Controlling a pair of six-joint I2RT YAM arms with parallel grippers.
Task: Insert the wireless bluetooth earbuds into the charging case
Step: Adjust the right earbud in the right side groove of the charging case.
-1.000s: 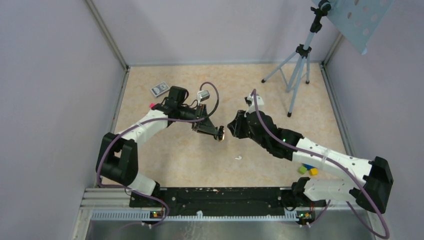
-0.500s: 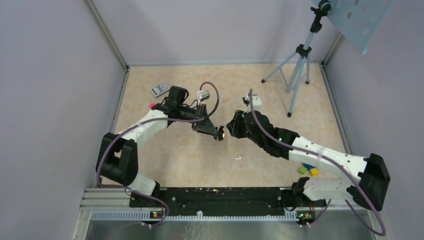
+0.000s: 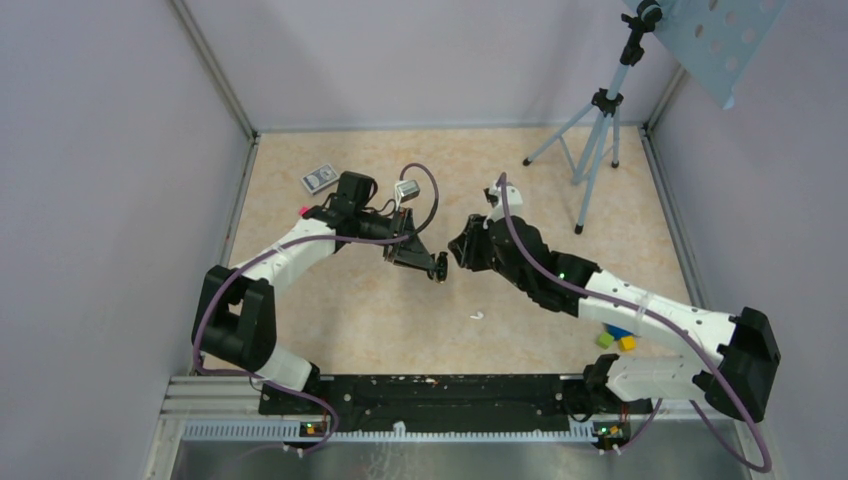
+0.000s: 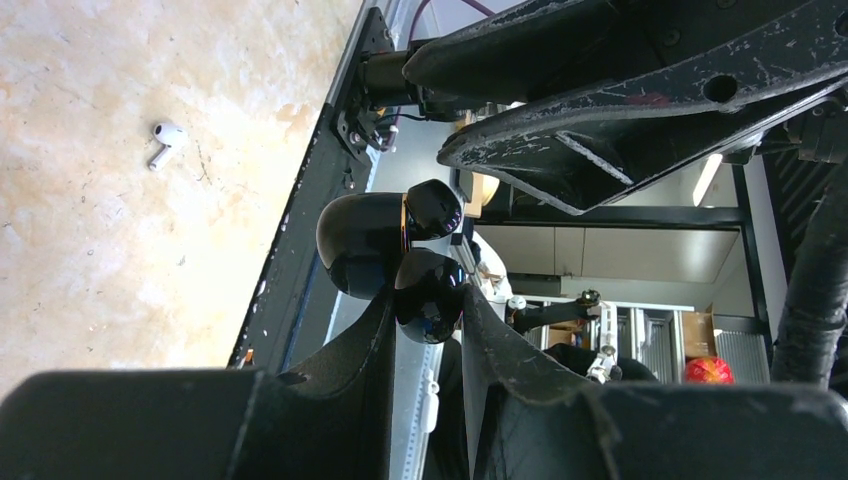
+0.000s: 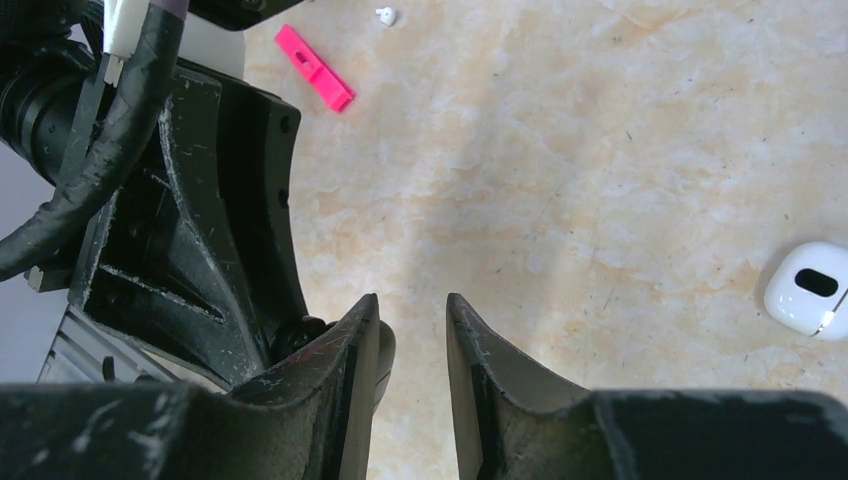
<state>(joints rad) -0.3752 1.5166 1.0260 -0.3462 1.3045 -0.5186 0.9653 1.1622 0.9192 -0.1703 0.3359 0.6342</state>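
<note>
My left gripper is shut on a glossy black charging case, held above the table with its lid part turned sideways. In the top view the left gripper and the right gripper nearly meet tip to tip at mid-table. The right gripper is open with nothing between its fingers. Its left finger is close to the dark case. One white stemmed earbud lies on the table, also seen below the grippers. No black earbud shows.
A white rounded case lies on the table to the right. A pink clip and a tiny white piece lie farther off. A card box lies back left, a tripod stands back right, and coloured blocks sit under the right arm.
The right gripper has edged left and up toward the left gripper, and its jaws have parted slightly. The left arm and the case have stayed still.
</note>
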